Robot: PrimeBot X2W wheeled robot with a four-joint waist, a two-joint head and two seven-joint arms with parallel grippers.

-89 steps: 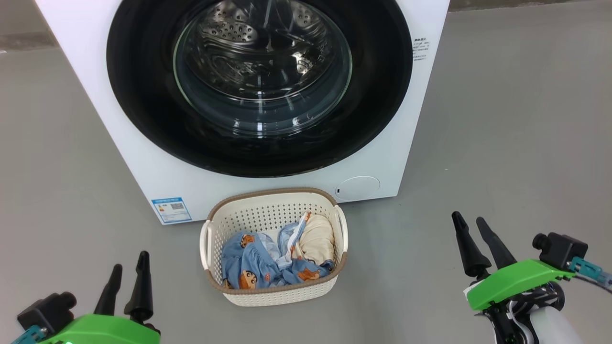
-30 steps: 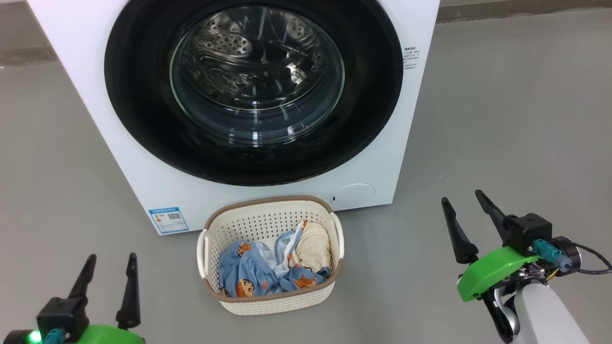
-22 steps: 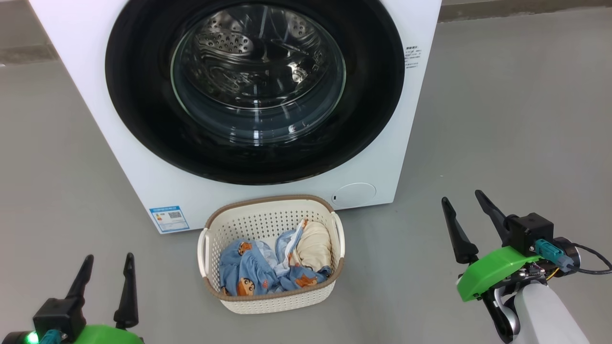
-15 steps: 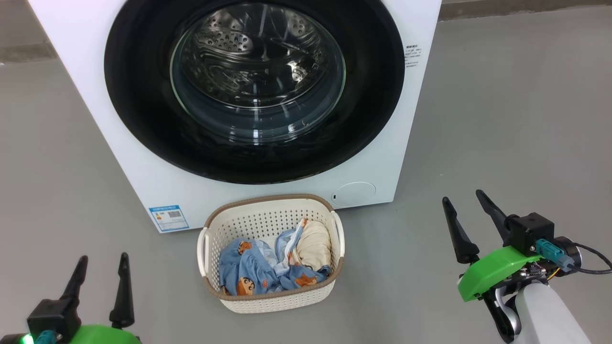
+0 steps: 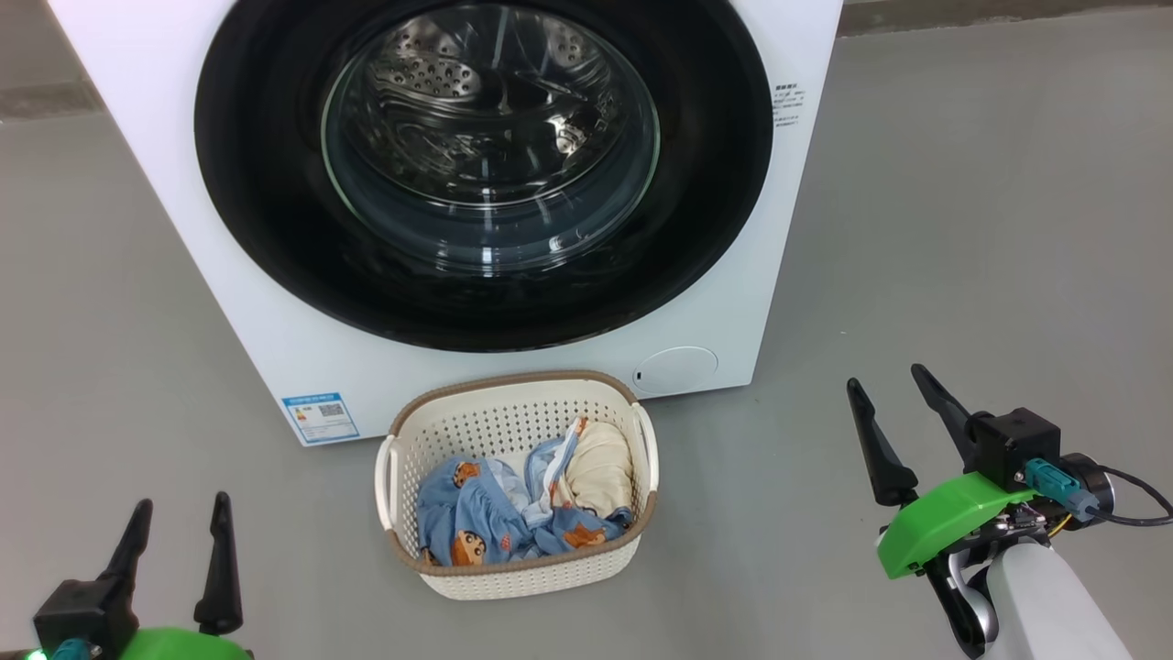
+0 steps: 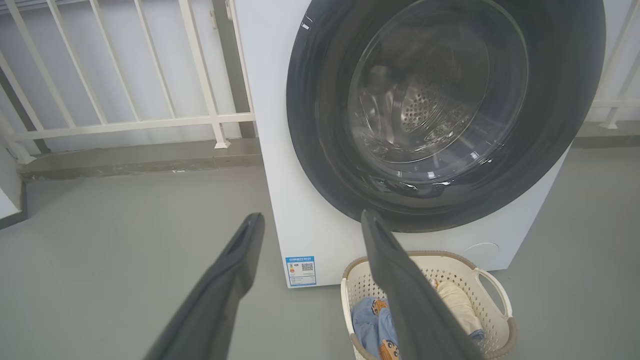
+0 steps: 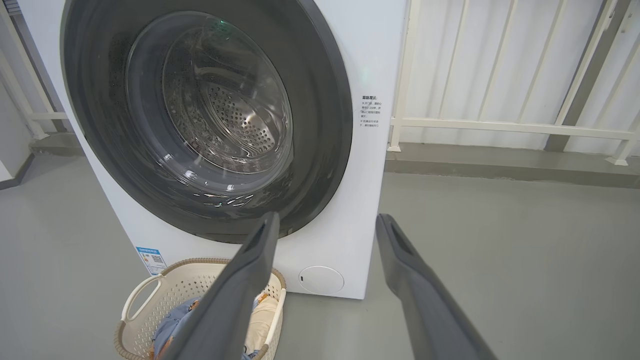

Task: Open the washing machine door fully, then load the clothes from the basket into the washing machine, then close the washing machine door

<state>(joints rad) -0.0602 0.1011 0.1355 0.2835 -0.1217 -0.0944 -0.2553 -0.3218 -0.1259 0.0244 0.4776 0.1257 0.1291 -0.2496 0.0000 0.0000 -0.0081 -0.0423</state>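
Right gripper [image 5: 884, 377] and left gripper [image 5: 181, 501] both spread wide, empty, flanking the basket [image 5: 513, 383]. Washing machine door [image 5: 266, 183] shut behind it: rigid, glossy, probably slick. Hook its rim edge, not glass [image 5: 490, 137].

White washing machine [image 5: 302, 367] with a glossy black door [image 5: 257, 229] around clear glass; perforated steel drum [image 5: 440, 73] behind. Small blue label [image 5: 320, 412]. Cream perforated basket [image 5: 495, 426], brown woven-look rim, white handles. Clothes [image 5: 476, 527] — blue, printed with orange-brown cartoon figures — beside plain cream-beige. Grey floor [image 5: 962, 229]. White railing [image 6: 150, 120]. Dark fingers [image 5: 878, 445] on bright green housings [image 5: 944, 522].
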